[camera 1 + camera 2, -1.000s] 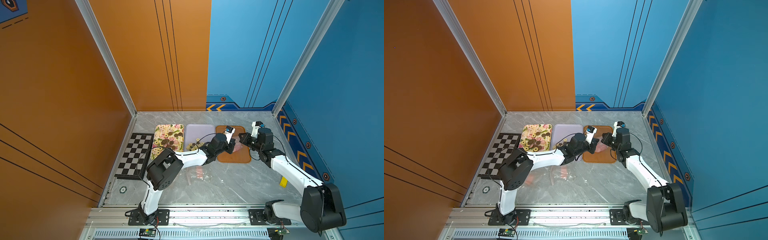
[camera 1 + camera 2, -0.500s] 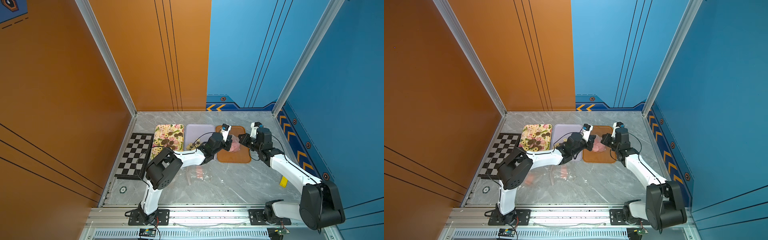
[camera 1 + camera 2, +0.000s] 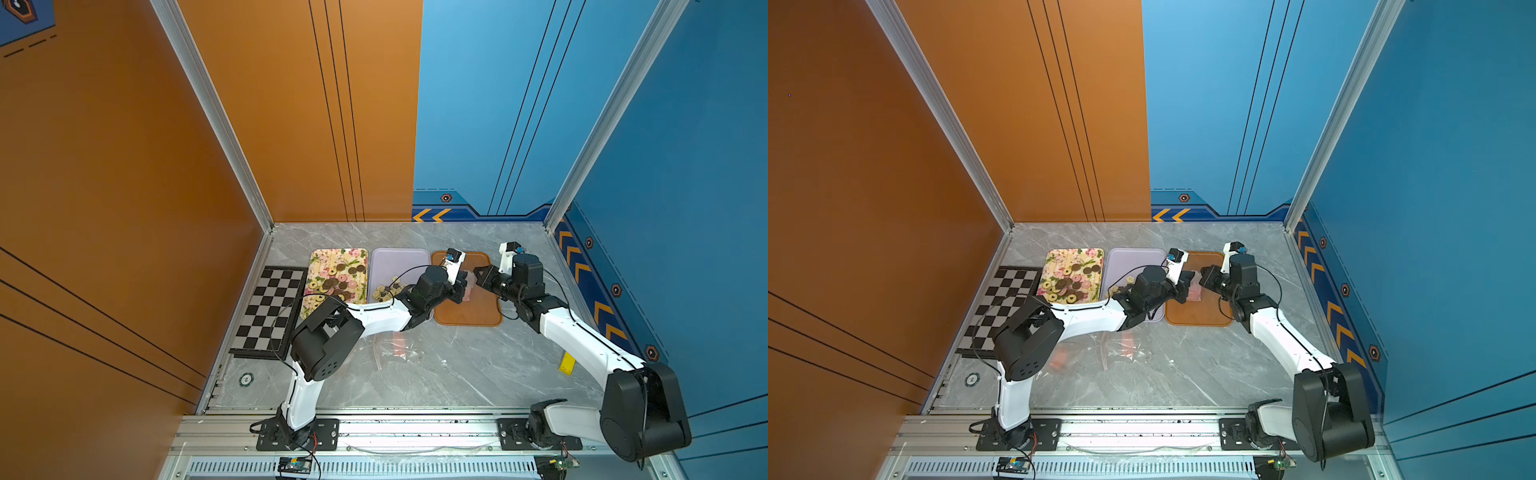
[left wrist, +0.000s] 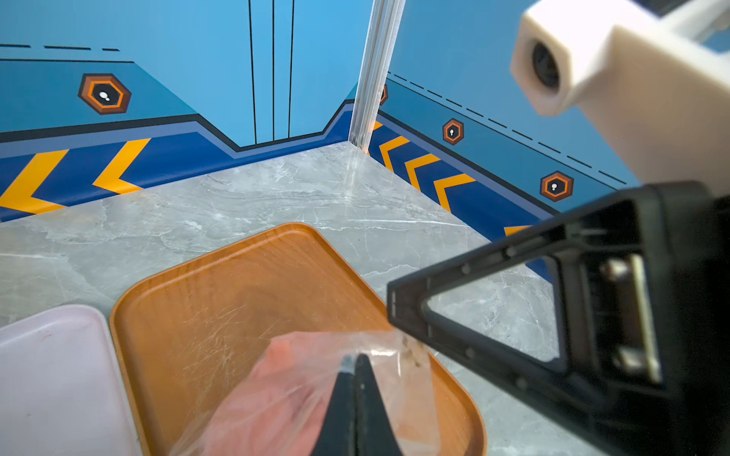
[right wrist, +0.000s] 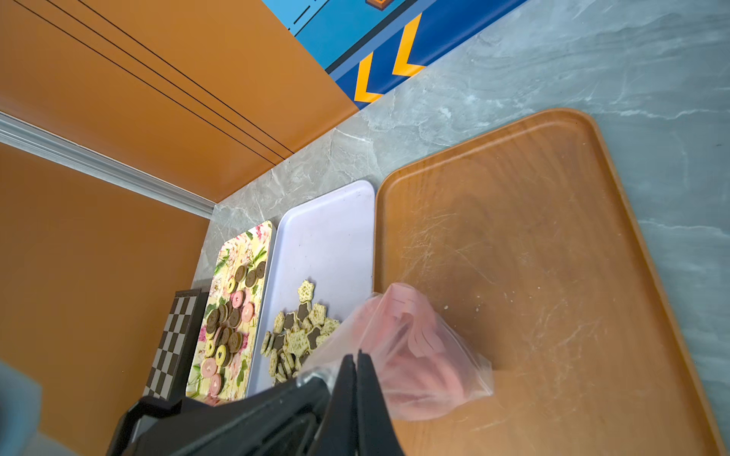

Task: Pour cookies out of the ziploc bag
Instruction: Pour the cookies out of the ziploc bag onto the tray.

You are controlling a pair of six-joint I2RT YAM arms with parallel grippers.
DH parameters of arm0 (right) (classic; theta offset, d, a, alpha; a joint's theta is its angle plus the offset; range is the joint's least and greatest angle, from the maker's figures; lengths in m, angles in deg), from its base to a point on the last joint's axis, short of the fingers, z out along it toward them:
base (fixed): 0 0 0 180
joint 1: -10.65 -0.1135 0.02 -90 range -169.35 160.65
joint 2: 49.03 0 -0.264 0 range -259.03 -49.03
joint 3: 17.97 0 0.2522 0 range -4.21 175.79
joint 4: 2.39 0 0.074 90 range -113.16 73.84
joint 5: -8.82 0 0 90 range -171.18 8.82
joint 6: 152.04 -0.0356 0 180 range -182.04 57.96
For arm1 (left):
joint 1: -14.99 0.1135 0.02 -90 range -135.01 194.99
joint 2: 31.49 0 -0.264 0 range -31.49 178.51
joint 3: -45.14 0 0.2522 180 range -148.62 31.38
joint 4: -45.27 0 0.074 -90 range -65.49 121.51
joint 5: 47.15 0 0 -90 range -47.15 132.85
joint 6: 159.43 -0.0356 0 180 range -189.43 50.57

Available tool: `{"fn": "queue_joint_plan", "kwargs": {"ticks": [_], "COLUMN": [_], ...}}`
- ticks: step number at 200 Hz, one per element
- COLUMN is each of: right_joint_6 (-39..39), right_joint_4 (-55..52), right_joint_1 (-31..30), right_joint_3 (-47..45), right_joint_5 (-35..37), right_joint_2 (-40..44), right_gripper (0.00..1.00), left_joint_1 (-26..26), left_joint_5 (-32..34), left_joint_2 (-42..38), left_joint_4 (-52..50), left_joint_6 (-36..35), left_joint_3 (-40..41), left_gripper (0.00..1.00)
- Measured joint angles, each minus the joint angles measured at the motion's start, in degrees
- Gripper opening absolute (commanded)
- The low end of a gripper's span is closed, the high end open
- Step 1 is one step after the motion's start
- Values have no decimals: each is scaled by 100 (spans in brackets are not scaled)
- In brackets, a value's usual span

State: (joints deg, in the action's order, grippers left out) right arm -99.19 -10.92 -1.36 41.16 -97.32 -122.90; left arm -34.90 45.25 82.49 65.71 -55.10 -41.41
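Note:
A clear ziploc bag hangs between my two grippers, just above the brown wooden tray. Plain pink cookies lie bunched inside it. My left gripper is shut on the film at one edge of the bag. Facing it from the right, my right gripper is shut on the bag at the opposite edge. The brown tray is bare under the bag.
Left of the brown tray is a lilac tray holding cream and dark flower-shaped cookies. Further left, a floral tray holds round cookies. A chessboard lies beyond it. Crumpled clear bags lie nearer the front.
My left gripper, holding the bag, rose slightly over the brown tray a second ago. Almost nothing has moved in the last half second.

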Motion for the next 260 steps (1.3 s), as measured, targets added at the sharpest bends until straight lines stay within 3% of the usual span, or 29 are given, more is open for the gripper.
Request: {"fn": "queue_joint_plan", "kwargs": {"ticks": [25,84,105,156,169,182,203,260], "right_joint_6": [46,72,192,72,72,70,68,66], "right_joint_4": [-2,72,-17,44,50,74,87,149], "right_joint_1": [-87,-55,-243,-85,-107,-105,-107,-105], "right_joint_3": [-85,-61,-72,-57,-57,-57,-57,-57], "right_joint_5": [136,31,315,37,24,-7,-55,-166], "right_joint_2": [332,170,267,57,120,111,-2,-57], "right_gripper": [0,0,0,0,0,0,0,0], "left_joint_1": [50,96,66,295,337,343,271,-94], "left_joint_5": [15,-221,-240,-313,-315,-398,-457,-538], "left_joint_2": [-118,-15,-42,-42,-42,-42,-42,81], "left_joint_4": [-133,-59,109,85,103,140,223,546], "left_joint_6": [-37,76,66,264,238,92,-251,-1075], "left_joint_3": [-11,-201,-26,114,166,243,446,734], "left_gripper": [0,0,0,1,18,47,75,97]}}
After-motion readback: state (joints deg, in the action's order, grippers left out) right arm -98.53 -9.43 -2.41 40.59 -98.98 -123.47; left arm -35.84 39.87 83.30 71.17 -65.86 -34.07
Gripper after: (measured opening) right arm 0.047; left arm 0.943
